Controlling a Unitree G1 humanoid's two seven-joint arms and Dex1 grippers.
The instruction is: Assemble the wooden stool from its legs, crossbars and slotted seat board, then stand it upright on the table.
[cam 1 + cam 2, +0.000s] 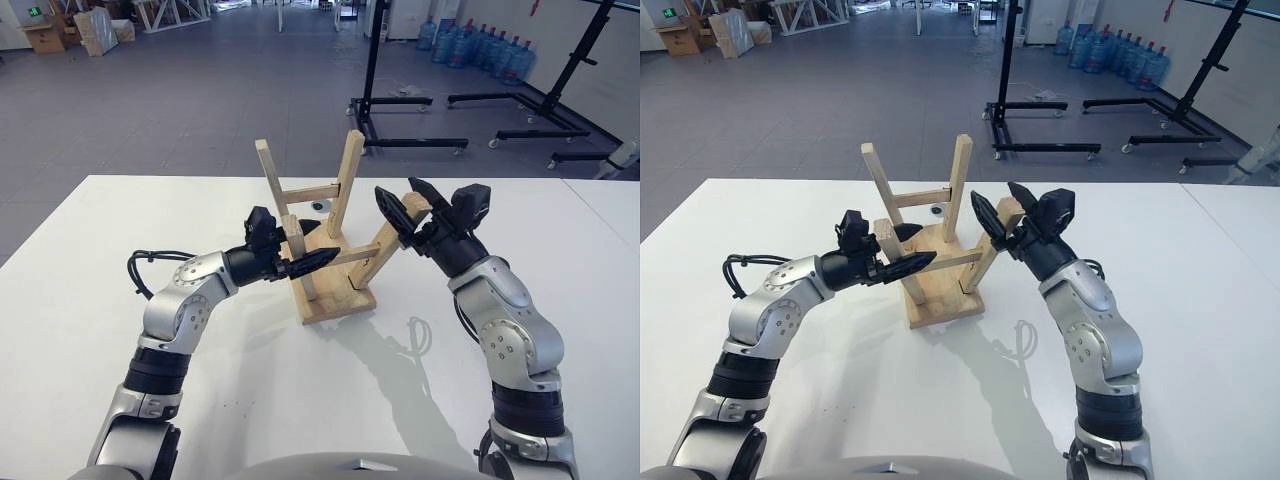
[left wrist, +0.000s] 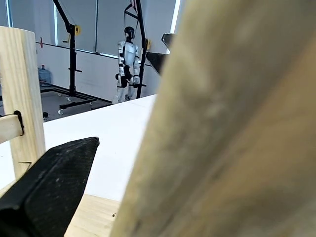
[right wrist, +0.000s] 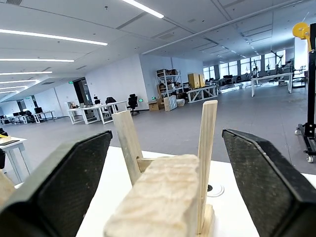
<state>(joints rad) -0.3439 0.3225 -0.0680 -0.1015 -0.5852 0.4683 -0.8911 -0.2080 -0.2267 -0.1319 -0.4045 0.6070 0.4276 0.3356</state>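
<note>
Stool [image 1: 335,296] sat upside down on the counter [image 1: 100,240], seat board flat, legs up; right gripper [image 1: 396,190] had its fingers [image 1: 392,215] spread wide either side of the near right leg [image 1: 385,250], at its top end; left gripper [image 1: 925,243] had fingers parted around the near left leg [image 1: 305,285], one finger clear of the wood.

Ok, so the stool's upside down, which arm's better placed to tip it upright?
Left, probably: the left gripper sits about halfway up the near-left leg, by a crossbar, giving leverage. The right gripper is open around just the end of the right-hand leg.
</note>
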